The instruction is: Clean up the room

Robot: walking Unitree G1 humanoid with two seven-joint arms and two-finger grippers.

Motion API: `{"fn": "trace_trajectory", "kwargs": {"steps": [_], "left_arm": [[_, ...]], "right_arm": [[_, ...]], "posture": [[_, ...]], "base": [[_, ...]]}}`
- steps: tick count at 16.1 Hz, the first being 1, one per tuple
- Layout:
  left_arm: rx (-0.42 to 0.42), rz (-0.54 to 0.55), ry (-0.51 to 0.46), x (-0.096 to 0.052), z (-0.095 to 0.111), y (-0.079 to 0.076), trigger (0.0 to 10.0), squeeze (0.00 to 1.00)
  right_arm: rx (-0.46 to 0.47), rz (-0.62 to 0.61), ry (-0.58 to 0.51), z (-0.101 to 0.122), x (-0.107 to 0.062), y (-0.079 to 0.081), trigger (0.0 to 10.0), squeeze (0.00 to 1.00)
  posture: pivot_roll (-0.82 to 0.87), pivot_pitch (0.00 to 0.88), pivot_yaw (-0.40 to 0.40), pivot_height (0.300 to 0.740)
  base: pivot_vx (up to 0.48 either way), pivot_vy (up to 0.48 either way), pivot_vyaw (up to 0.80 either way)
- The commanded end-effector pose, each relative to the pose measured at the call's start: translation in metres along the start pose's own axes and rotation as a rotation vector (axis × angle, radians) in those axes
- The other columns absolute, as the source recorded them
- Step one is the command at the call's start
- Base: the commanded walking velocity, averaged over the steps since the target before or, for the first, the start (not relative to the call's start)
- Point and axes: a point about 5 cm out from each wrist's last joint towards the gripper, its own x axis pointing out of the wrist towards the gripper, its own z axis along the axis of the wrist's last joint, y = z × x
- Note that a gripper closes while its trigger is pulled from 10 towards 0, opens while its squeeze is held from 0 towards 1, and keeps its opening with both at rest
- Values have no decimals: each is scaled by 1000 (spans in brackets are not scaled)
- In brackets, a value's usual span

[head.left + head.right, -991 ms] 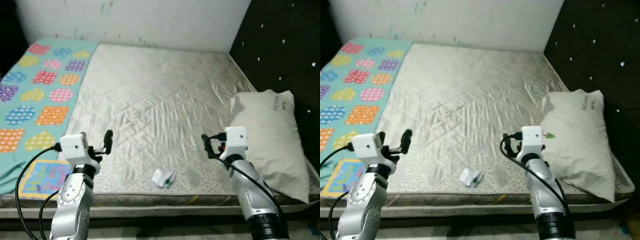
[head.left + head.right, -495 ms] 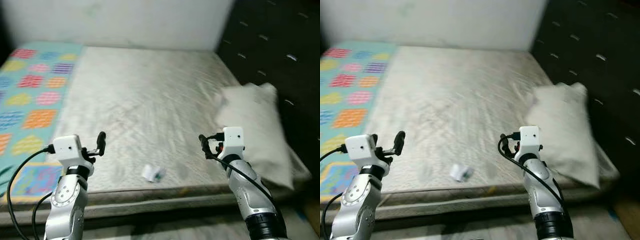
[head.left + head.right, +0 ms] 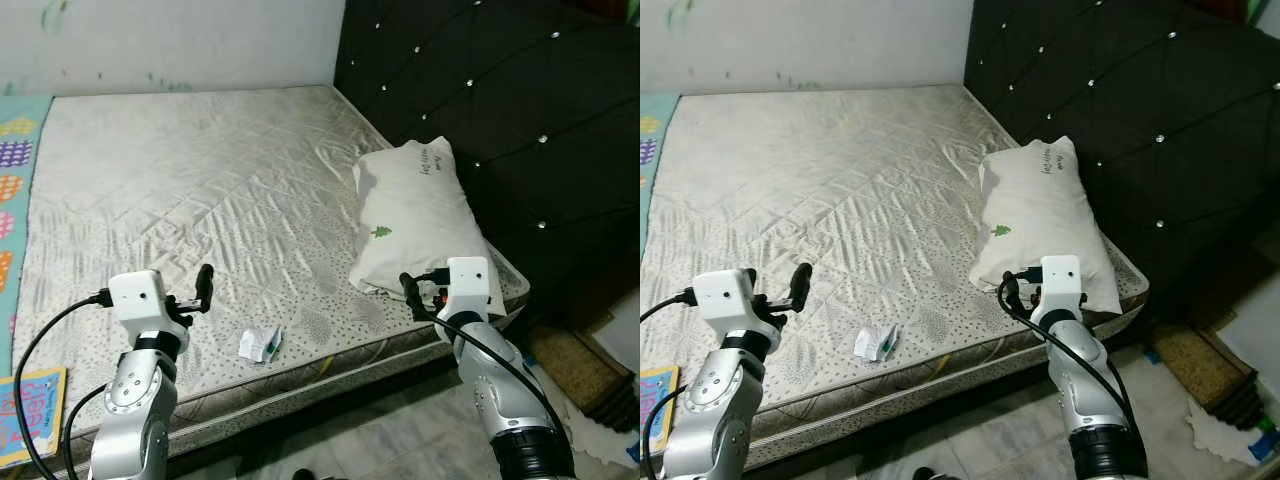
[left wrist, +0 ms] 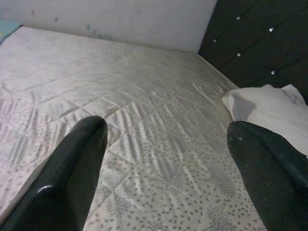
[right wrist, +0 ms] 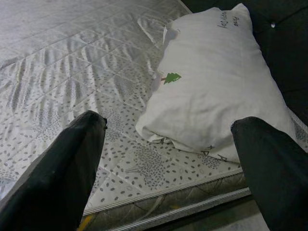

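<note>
Since a second ago the head camera has swung toward the black tufted headboard [image 3: 500,110], so the grey quilted bare mattress [image 3: 200,190] now sits left of centre, with the white pillow printed with a small green tree [image 3: 410,215] lying at its headboard end. Near the front edge, between the arms, lies the small crumpled white-and-green wrapper [image 3: 262,343]. Both the left gripper [image 4: 168,159] and right gripper [image 5: 168,149] hover spread and empty above the mattress; a careless reach could nudge the wrapper over the edge.
</note>
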Motion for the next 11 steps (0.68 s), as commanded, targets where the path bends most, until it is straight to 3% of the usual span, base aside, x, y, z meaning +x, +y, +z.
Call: {"fn": "trace_trajectory", "kwargs": {"steps": [1, 7, 11], "left_arm": [[-1, -13, -7, 0, 2, -2, 10000, 0], [31, -7, -4, -4, 4, 0, 10000, 0], [78, -2, -27, -14, 10, 4, 10000, 0]], "right_arm": [[2, -4, -7, 2, 0, -1, 10000, 0], [54, 35, -39, 7, -4, 4, 10000, 0], [75, 114, -90, 11, -16, 10, 10000, 0]], "posture": [[-45, 61, -94, 740], [-48, 65, -94, 740], [-42, 81, -95, 740]], "base": [[0, 0, 0], [0, 0, 0], [0, 0, 0]]}}
